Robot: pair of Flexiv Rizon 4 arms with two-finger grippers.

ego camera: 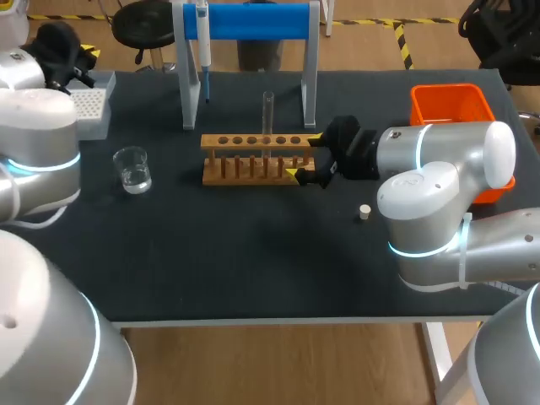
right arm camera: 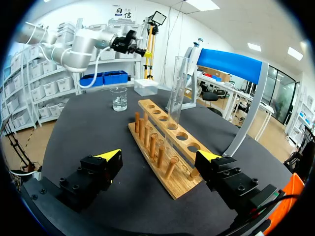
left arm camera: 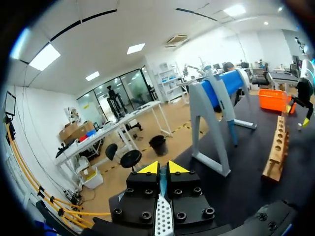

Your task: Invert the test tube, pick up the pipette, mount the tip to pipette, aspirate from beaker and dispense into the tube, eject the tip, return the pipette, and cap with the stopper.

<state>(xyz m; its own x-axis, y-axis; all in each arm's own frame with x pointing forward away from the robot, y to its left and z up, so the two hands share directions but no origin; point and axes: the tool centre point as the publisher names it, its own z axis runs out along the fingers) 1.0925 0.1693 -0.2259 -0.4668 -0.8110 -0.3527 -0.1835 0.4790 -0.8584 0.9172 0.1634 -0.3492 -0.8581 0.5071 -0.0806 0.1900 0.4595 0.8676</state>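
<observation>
Glass test tube [ego camera: 268, 114] stood upright in the wooden rack [ego camera: 253, 169], mid-table, in the head view. Right gripper [ego camera: 304, 158] sat at the rack's right end, claw wide, holding nothing. Beaker [ego camera: 132, 169] was left of the rack. Pipette [ego camera: 203, 42] hung on the blue-barred stand [ego camera: 253, 21] at the far side. Tip box [ego camera: 91, 110] was far left, the stopper [ego camera: 364, 212] loose on the mat right of the rack, and the orange bin [ego camera: 451, 105] far right. Left gripper [ego camera: 63, 51] was at the far-left corner, beyond the tip box.

Left wrist view: its yellow tips were nearly together with a thin grey-blue item held between them. Stand and rack lay ahead, well apart from it.

Right wrist view: fingers were spread either side of the rack's end, with the tube ahead between them, untouched.

My read: the tube is light, thin-walled, slick and breakable. Take it mid-body above the rack top, squeeze gently and lift straight up. Rack pegs below and the stand leg behind crowd the approach.
</observation>
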